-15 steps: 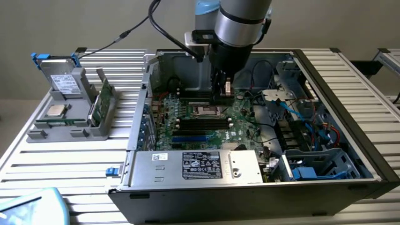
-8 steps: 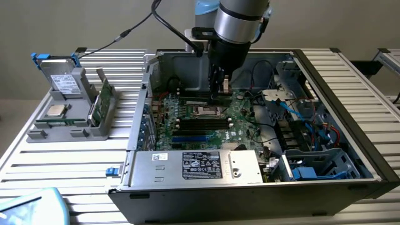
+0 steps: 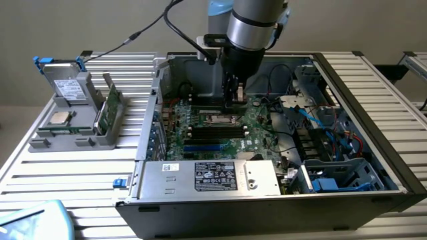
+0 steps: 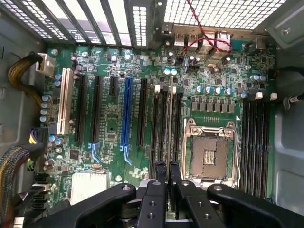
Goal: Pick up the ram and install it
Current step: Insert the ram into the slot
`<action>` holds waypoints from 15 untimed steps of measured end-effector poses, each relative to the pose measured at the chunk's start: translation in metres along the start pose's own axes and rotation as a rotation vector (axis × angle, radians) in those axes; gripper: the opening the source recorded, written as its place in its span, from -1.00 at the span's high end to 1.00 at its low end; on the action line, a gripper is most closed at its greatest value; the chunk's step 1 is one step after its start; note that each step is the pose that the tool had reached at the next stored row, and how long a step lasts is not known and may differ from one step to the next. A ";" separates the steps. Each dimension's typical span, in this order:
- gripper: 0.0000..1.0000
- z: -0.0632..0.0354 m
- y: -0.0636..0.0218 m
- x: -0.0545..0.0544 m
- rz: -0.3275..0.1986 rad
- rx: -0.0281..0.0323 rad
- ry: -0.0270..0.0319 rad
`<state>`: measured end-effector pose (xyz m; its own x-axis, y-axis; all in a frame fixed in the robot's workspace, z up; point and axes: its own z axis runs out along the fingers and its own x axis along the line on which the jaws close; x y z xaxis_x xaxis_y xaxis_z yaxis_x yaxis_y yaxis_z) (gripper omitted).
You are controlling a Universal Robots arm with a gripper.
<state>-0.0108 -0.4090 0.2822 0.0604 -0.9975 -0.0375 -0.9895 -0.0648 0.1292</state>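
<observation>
**Ram pinched edge-on over the memory slots**

In the wrist view the jaws stand narrow, closed on the ram [image 4: 170, 121]. It appears as a thin pale strip seen edge-on, running away from the fingertips [image 4: 160, 176]. The strip lies in line with the black memory slots [image 4: 157, 128] just beside the CPU socket [image 4: 209, 153], whose metal frame is open around bare contacts. Whether the stick is seated in a slot or hangs just above one cannot be told from here. This view also lays out the motherboard [image 4: 109, 126]. A blue expansion slot [image 4: 126, 111] and a white one [image 4: 65, 102] sit further from the socket, and a second bank of memory slots [image 4: 254, 142] lies on the socket's far side. A twisted red-and-black wire [image 4: 209, 35] runs near the rear ports.

The exterior view gives the wider setting. The arm [image 3: 252, 25] reaches straight down into an open computer case [image 3: 380, 150] lying on its side on a slatted counter [image 3: 73, 175]. The jaws are low over the board, just behind the socket [image 3: 218, 119]. A labelled power supply [image 3: 207, 177] fills the near corner of the case. Toward the exterior view's left, well apart from the case, a grey holder [image 3: 47, 142] carries a square silver processor chip [image 3: 60, 118]. It also holds a green circuit board [image 3: 109, 107] standing on edge and a drive with blue handles [image 3: 67, 82].
</observation>
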 end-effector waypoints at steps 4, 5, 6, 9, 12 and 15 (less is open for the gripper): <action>0.73 0.0058 0.0016 -0.003 -0.011 0.0107 0.0032; 0.73 0.0058 0.0019 -0.003 -0.012 0.0249 0.0068; 0.73 0.0060 0.0022 -0.003 -0.013 0.0407 0.0107; 0.73 0.0067 0.0035 -0.003 -0.015 0.0822 0.0238; 0.73 0.0096 0.0055 -0.003 -0.017 0.0830 0.0314; 0.73 0.0150 0.0068 -0.003 -0.016 0.0828 0.0336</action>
<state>-0.0197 -0.4058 0.2684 0.0797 -0.9968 -0.0055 -0.9957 -0.0799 0.0464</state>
